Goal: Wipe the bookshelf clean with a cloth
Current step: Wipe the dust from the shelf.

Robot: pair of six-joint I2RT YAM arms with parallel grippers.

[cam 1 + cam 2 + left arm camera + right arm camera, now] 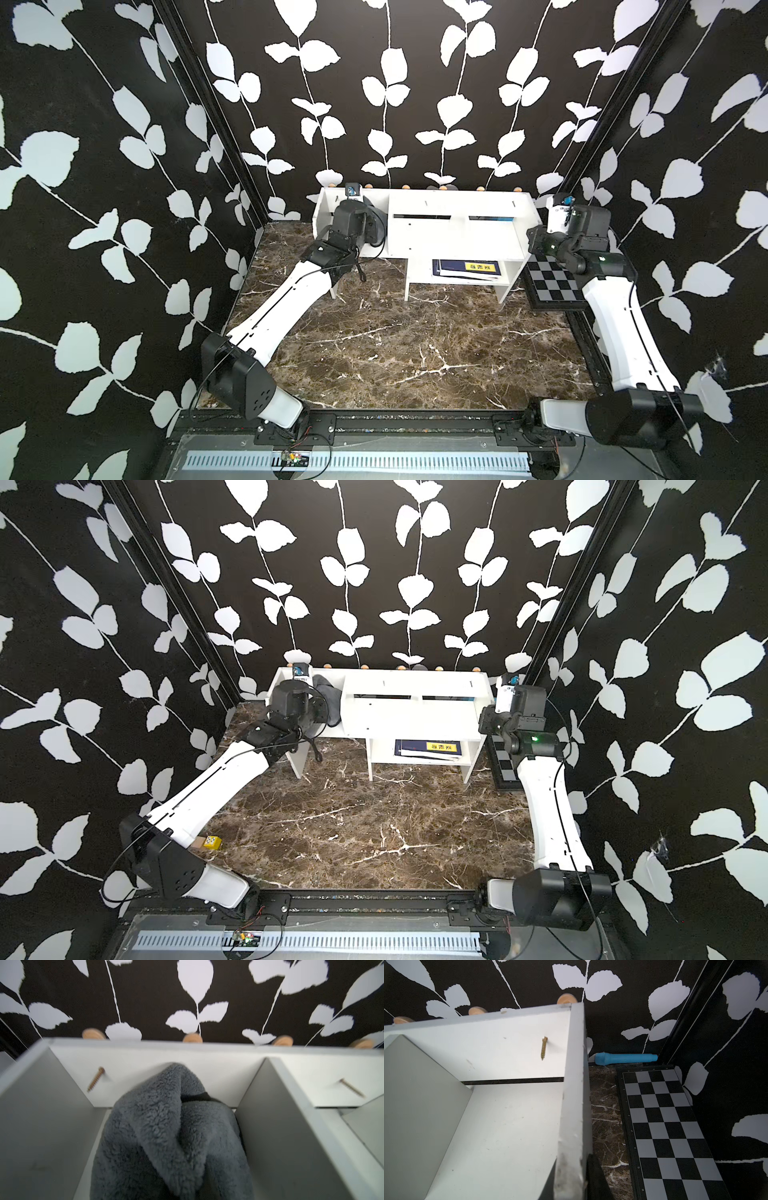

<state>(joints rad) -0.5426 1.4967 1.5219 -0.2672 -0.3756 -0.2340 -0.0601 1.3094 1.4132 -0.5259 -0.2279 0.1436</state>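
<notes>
Two arms reach over the marble tabletop (395,345), both ending at the bookshelf (457,237).

Nearest item is a small yellow block (212,842) on the tabletop by the left arm's elbow, well apart from the shelf.

The left gripper (318,708) has its jaws fully closed, clamped on the cloth (166,1136). Its fingers are hidden under the fabric in the left wrist view. The cloth is bunched, fluffy and dark grey. It sits in the bookshelf's left-end bay between the end panel and the first divider, its peak up in front of the back panel.

The right gripper (540,243) is at the bookshelf's right end panel. One black finger (596,1176) lies right against the panel's outer face. The other finger is on the inner side, so the gripper straddles the panel's edge.

Containers: the lower cubby under the shelf's right half holds a dark blue book (467,268) with a yellow label, lying flat.

Right of the bookshelf, a checkered board (664,1126) lies flat on the tabletop, near the end panel with a strip of marble between.

Further back:
- screw tips (95,1079) poke through the back panel
- wooden knobs (192,1038) line its far side
- a blue cylinder (625,1058) lies at the foot of the back wall, behind the board
</notes>
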